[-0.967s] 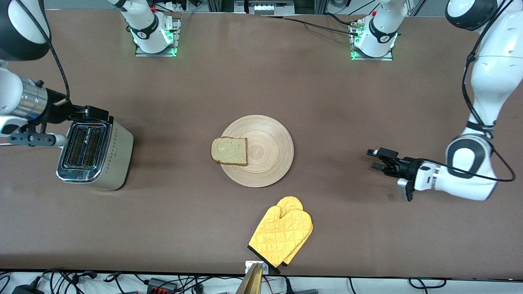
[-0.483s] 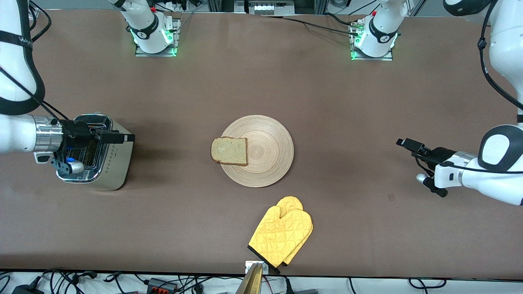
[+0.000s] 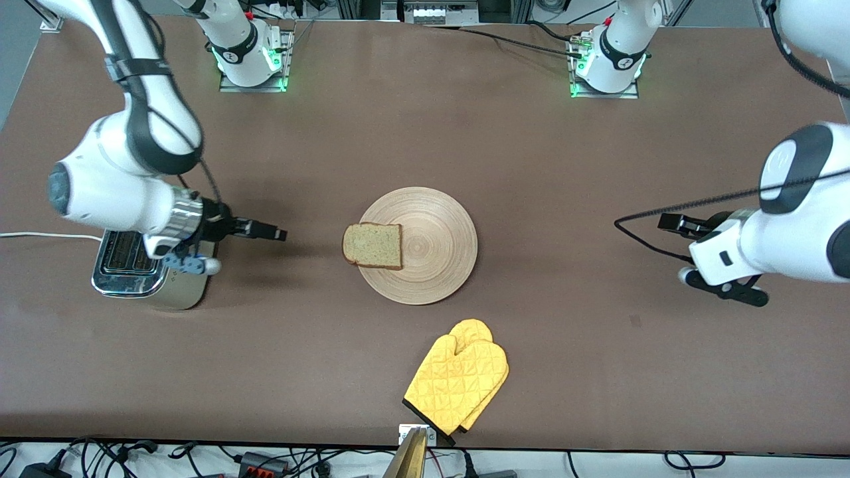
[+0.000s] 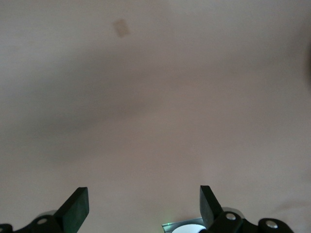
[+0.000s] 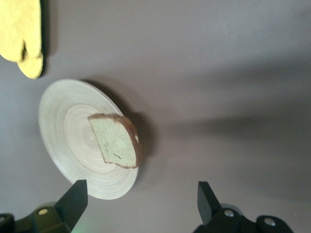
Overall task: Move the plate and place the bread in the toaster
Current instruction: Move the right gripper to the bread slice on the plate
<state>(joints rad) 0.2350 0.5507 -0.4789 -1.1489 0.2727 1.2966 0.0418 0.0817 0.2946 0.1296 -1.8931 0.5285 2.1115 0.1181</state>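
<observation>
Brown worktop [image 3: 425, 133], matte: your largest item, carrying everything listed here.

Light-wood plate [image 3: 431, 252], round, at the worktop's centre.

Silver toaster [image 3: 133, 279], two slots up, at the plate's 9 o'clock in the front view, toward the right arm's end; you see the right arm partly covering it.

Yellow oven mitt [image 3: 458, 382], at the plate's 6 o'clock, nearer the front camera.

Bread [image 3: 373, 245], one slice, flat on the plate's 9 o'clock rim and overhanging it.

Right hand [image 3: 269, 232], fingers spread, empty, over bare worktop between toaster and bread.

Left hand [image 3: 677, 223], fingers spread, empty, over bare worktop at the plate's 3 o'clock, well apart from it.
</observation>
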